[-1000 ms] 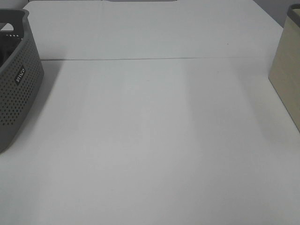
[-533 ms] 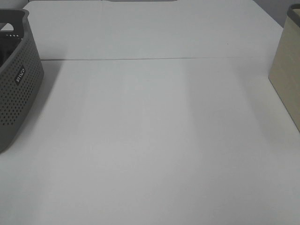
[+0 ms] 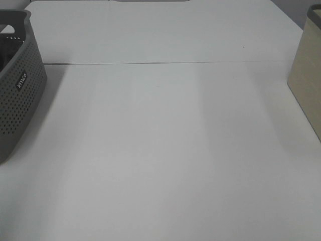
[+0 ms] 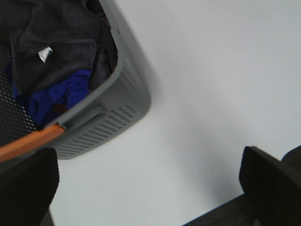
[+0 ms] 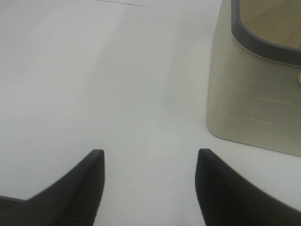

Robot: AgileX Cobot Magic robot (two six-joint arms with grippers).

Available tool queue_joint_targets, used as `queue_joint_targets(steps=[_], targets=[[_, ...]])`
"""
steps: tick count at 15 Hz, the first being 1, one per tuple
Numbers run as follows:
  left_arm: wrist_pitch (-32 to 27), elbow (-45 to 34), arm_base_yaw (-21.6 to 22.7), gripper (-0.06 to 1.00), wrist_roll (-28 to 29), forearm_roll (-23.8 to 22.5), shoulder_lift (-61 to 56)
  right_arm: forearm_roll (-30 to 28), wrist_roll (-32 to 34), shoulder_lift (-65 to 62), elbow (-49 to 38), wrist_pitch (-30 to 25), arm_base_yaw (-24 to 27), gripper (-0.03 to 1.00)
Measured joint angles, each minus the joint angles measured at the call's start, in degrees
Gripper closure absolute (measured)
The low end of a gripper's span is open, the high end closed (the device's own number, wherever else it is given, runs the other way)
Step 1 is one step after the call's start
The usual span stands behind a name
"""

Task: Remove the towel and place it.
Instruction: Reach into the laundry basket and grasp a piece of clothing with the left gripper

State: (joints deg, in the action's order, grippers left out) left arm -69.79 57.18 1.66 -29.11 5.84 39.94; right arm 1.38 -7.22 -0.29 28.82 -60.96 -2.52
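Observation:
A grey perforated basket (image 3: 15,90) stands at the table's left edge; in the exterior high view its contents are hidden. In the left wrist view the basket (image 4: 110,117) holds a dark grey towel (image 4: 61,28) with a white tag and a crumpled blue cloth (image 4: 56,96) beside it. My left gripper (image 4: 148,155) is open and empty, above the table beside the basket's outer wall. My right gripper (image 5: 149,153) is open and empty over bare table, near a beige bin (image 5: 256,103). Neither gripper shows in the exterior high view.
The beige bin (image 3: 307,85) stands at the table's right edge. An orange strip (image 4: 28,143) lies along the basket's rim. A seam (image 3: 165,63) crosses the white table at the back. The table's edge (image 4: 221,212) shows under the left gripper.

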Motion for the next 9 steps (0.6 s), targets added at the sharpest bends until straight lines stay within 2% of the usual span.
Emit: queue_joint_targets(steps=[1, 3, 4, 6, 9], targets=[[0.00, 2.12, 0.00, -0.04, -2.12, -0.97, 3.27, 0.00, 0.00, 0.00, 0.00, 0.00, 0.00, 0.40], [0.06, 9.57, 0.00, -0.04, -9.28, -6.70, 14.78, 0.00, 0.00, 0.00, 0.00, 0.00, 0.00, 0.40], [0.11, 15.81, 0.00, -0.04, -15.13, -13.41, 25.15, 0.00, 0.00, 0.00, 0.00, 0.00, 0.00, 0.40], [0.17, 20.68, 0.11, -0.04, -18.79, -21.14, 35.35, 0.00, 0.00, 0.00, 0.00, 0.00, 0.00, 0.40], [0.29, 26.81, 1.72, -0.04, -20.63, -23.43, 46.81, 0.00, 0.00, 0.00, 0.00, 0.00, 0.00, 0.40]])
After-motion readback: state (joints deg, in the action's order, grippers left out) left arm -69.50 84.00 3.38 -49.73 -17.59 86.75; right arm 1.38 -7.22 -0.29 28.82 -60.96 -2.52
